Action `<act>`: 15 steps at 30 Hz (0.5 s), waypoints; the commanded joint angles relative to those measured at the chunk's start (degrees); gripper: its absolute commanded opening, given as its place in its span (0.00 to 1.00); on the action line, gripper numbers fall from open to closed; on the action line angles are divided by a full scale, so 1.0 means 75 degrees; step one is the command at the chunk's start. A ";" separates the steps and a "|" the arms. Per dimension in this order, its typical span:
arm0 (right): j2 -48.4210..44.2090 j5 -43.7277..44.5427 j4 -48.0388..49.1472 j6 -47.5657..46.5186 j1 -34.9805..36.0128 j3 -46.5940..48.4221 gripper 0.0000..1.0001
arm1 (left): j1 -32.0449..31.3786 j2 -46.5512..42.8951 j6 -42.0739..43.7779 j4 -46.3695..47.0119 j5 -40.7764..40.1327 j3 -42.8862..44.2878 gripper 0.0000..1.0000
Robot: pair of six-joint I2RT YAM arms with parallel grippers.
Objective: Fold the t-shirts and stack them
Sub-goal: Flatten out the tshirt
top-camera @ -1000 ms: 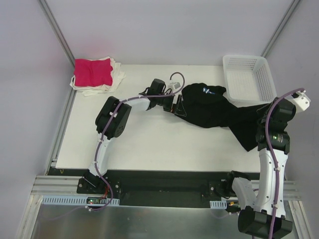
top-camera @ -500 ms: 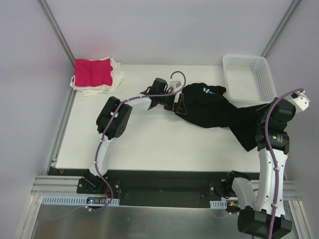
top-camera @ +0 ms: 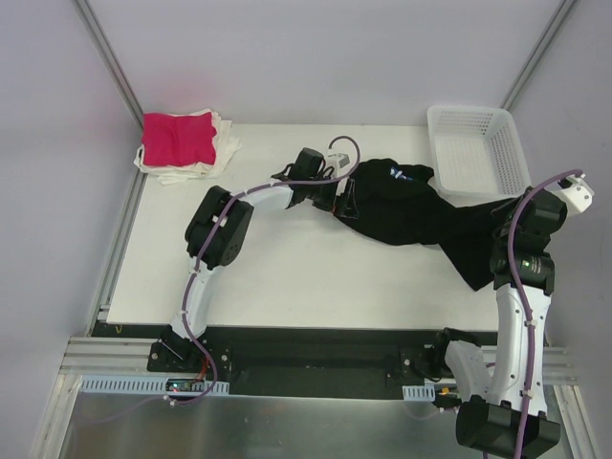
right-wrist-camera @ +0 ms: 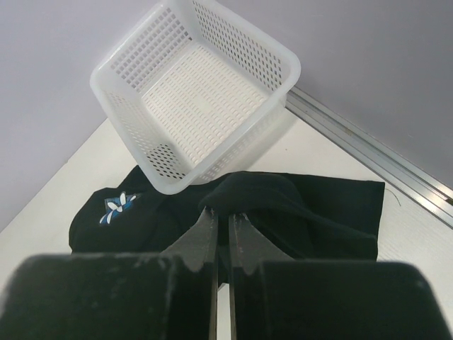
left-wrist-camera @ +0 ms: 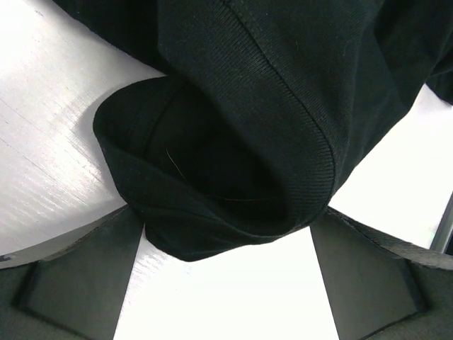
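A large black t-shirt (top-camera: 421,215) lies crumpled across the table's right half, its blue daisy print (top-camera: 399,173) facing up. My left gripper (top-camera: 342,203) sits at the shirt's left edge, open; in the left wrist view a rolled hem of the black t-shirt (left-wrist-camera: 219,177) bulges between its spread fingers (left-wrist-camera: 78,276). My right gripper (right-wrist-camera: 223,212) is shut on a raised fold of the black t-shirt (right-wrist-camera: 283,198) at the shirt's right end (top-camera: 483,234). A folded magenta t-shirt (top-camera: 179,139) tops folded white t-shirts (top-camera: 227,151) at the far left corner.
A white mesh basket (top-camera: 478,151) stands at the far right corner, its near rim over the black shirt; the right wrist view shows this basket (right-wrist-camera: 191,92) just beyond the grip. Bare white table (top-camera: 287,277) stretches in front of the shirt. Metal rails run along the table's edges.
My left gripper has edged slightly toward the table's far side. The right arm and the shirt's right end hold still.
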 commanded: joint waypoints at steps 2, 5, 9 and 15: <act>-0.0071 0.0025 0.0371 0.0026 -0.0072 0.0034 0.01 | 0.0007 0.0101 0.0113 -0.0359 0.0459 0.0500 0.57; -0.0071 0.0037 0.0360 0.0026 -0.0073 0.0046 0.01 | 0.0019 0.0230 -0.0027 -0.0371 0.0576 0.0606 0.00; -0.0071 0.0014 0.0383 0.0014 -0.0073 0.0069 0.01 | 0.0019 0.0312 -0.0121 -0.0371 0.0530 0.0642 0.00; 0.0010 -0.0080 0.0383 0.0049 -0.0073 0.0046 0.01 | 0.0136 -0.0236 -0.0040 -0.0452 0.0356 0.0560 0.00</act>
